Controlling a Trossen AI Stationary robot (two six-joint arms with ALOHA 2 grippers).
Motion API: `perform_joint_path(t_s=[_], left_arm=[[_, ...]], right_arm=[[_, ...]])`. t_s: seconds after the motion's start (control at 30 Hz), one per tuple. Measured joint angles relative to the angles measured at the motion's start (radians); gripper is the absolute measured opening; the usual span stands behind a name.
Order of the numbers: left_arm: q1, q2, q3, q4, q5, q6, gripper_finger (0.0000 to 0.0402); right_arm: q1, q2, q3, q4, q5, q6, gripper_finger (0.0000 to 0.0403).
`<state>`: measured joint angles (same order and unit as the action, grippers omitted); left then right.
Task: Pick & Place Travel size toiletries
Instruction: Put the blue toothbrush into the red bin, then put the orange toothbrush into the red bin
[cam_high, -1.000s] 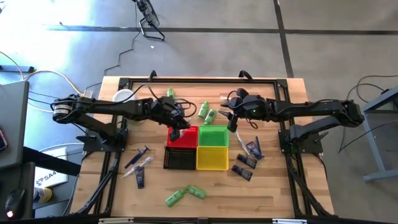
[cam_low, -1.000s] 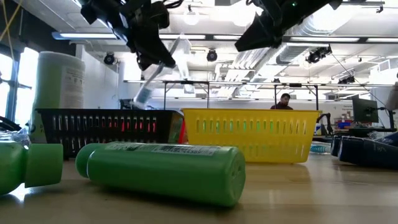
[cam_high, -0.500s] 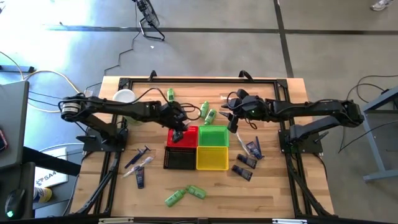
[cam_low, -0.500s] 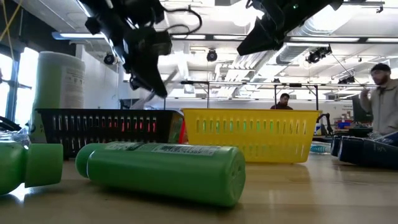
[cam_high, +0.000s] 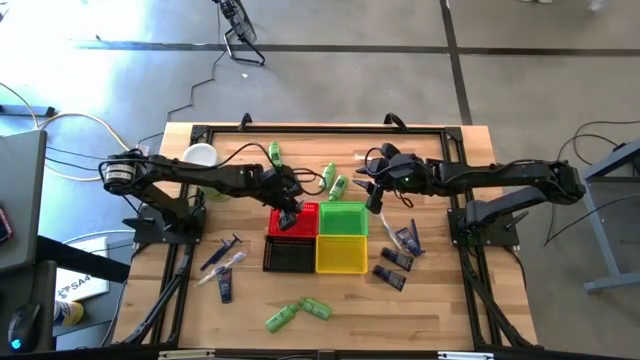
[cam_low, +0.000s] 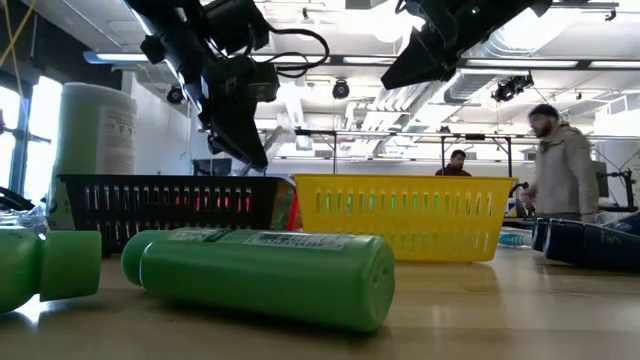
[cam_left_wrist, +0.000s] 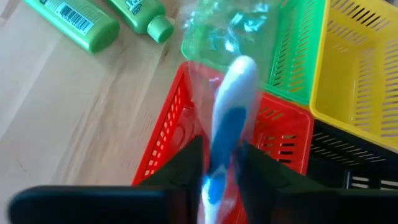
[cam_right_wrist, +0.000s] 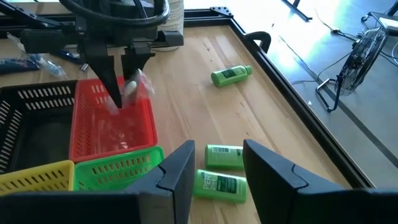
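Left gripper (cam_high: 290, 212) hangs over the red basket (cam_high: 302, 224), a wrapped toothbrush (cam_left_wrist: 225, 118) standing between its two dark fingers (cam_left_wrist: 184, 163); whether the fingers are pressing on it or letting it go cannot be told. From the right wrist camera, that gripper (cam_right_wrist: 121, 84) points down at the red basket (cam_right_wrist: 112, 121), with the clear wrapper (cam_right_wrist: 138, 86) bunched beside its tips.

Right gripper (cam_high: 374, 203) hovers beside the far right corner of the green basket (cam_high: 343, 218), its fingers (cam_right_wrist: 177, 171) spread apart and empty above two green mini bottles (cam_right_wrist: 219, 174) lying on the wooden table (cam_high: 440, 300).

Four small baskets sit together at the middle of the table: red and green at the back, black (cam_high: 290, 256) and yellow (cam_high: 341, 254) in front. A third green bottle (cam_high: 273, 152) lies near the far edge, and two more (cam_high: 297, 313) rest near the front edge. Dark tubes and packets (cam_high: 400, 250) lie to the right of the baskets; more wrapped sticks and a dark tube (cam_high: 224, 265) lie to the left. A tall green tub with a white lid (cam_high: 199, 155) stands at the far left corner.

Seen from table height, a green bottle (cam_low: 262, 275) lies on its side in front of the black (cam_low: 160, 205) and yellow (cam_low: 405, 215) baskets, and two people (cam_low: 557, 170) show in the room beyond.
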<state>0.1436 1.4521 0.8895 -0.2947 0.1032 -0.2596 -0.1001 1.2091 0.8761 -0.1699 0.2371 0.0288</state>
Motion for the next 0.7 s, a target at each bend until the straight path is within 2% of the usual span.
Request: perform_joint_path(t_s=[0.13, 0.23, 0.53, 0.7], left_arm=[[0.0, 0.0, 0.0, 0.002, 0.0, 0.018, 0.0135], [0.0, 0.0, 0.004, 0.01, -0.005, 0.02, 0.0156], [0.001, -0.001, 0.123, -0.021, -0.009, 0.099, 0.0163], [0.0, -0.002, 0.188, 0.017, -0.009, 0.143, 0.0163]], right_arm=[[0.0, 0.0, 0.0, 0.0, 0.0, 0.0, 0.0128], [0.0, 0.0, 0.0, 0.0, 0.0, -0.001, 0.0128], [0.0, 0.0, 0.0, 0.0, 0.0, -0.002, 0.0128], [0.0, 0.0, 0.0, 0.0, 0.0, -0.003, 0.0128]])
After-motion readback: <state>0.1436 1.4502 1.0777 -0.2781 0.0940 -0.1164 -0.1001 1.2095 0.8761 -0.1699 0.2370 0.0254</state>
